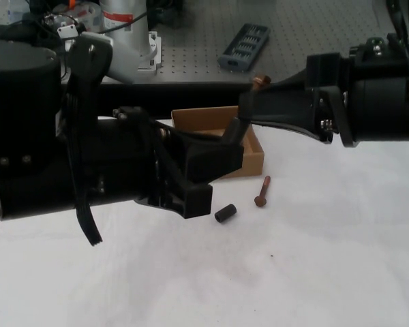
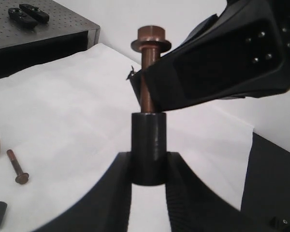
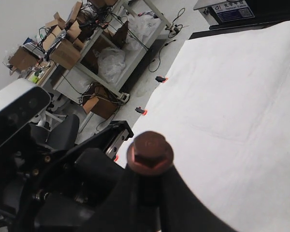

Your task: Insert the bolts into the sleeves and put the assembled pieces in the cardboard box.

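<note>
Two grippers meet by the cardboard box (image 1: 253, 155) — the left gripper (image 2: 149, 162) is clenched on a black sleeve (image 2: 147, 140) held upright, and the right gripper (image 3: 147, 183) grasps a copper-coloured bolt (image 2: 149, 72) just below its head. The bolt's shank stands in line with the sleeve, its lower end at the sleeve's mouth. On the white sheet (image 1: 313, 259) beside the box lie a second bolt (image 1: 262, 192) and a second sleeve (image 1: 225, 213) — near each other, not touching.

Bright, even light; white cloth (image 1: 327, 272) nearly washed out; shadows faint, soft
</note>
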Action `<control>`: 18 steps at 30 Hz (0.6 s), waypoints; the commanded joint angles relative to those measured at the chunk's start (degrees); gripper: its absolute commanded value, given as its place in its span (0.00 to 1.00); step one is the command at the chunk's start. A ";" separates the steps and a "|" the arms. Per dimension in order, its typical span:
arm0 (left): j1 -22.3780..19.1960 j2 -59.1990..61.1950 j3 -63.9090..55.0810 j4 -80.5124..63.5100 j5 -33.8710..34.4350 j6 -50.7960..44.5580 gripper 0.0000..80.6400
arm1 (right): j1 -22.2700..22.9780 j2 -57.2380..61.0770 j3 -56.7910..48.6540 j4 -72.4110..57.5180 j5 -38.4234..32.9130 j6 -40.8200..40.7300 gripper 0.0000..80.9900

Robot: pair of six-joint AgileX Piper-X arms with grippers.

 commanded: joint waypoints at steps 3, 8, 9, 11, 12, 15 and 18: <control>0.27 -0.22 -0.52 -2.68 0.22 0.43 0.01 | 0.64 -0.61 -0.18 0.51 -3.50 -0.05 0.22; 0.27 -0.22 -0.52 -5.25 0.79 0.17 0.01 | -1.15 -0.61 -0.33 1.28 -1.91 1.68 0.47; 0.27 -0.22 -0.52 -5.25 0.79 0.17 0.01 | -1.39 -0.61 -0.45 1.39 -1.91 1.67 0.46; 0.27 -0.22 -0.52 -5.25 0.79 0.17 0.01 | -1.97 -0.61 -0.92 1.55 -1.91 1.49 0.44; 0.27 -0.22 -0.52 -5.25 0.79 0.17 0.01 | -2.34 -0.61 -1.10 1.52 -1.91 1.50 0.44; 0.27 -0.22 -0.52 -5.25 0.79 0.17 0.01 | -3.27 -0.61 -1.82 1.52 -1.91 1.31 0.44; 0.27 -0.22 -0.52 -5.24 0.17 0.54 0.01 | -4.37 -0.61 -2.19 1.67 -2.37 1.33 0.44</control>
